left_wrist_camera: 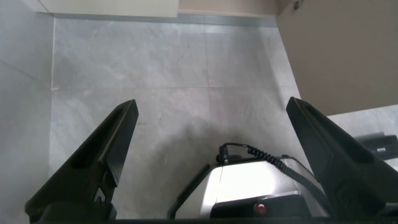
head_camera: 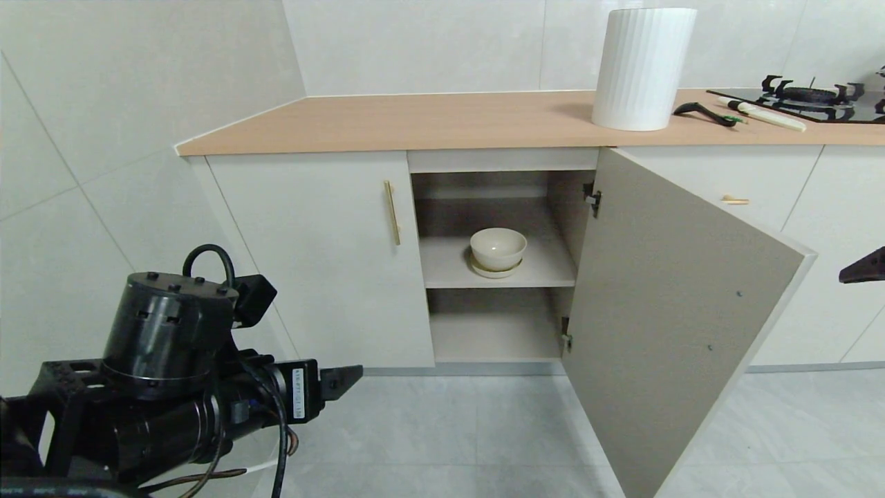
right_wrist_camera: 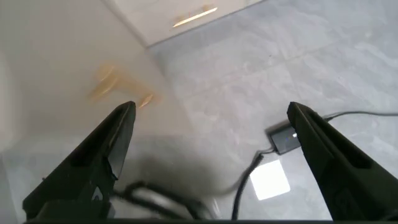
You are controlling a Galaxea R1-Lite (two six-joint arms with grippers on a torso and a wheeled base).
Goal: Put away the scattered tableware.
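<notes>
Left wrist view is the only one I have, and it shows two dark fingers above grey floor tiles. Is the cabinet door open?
Observer: Yes, the cabinet door stands wide open.
Operator: Is any tableware inside?
Observer: A cream bowl sits on a small plate on the upper shelf.
Operator: And the right gripper?
Observer: The right gripper is open, near the door's outer side.

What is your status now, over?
Left gripper open, right gripper open, both empty. Bowl on plate, upper shelf. Cabinet door stands open.
</notes>
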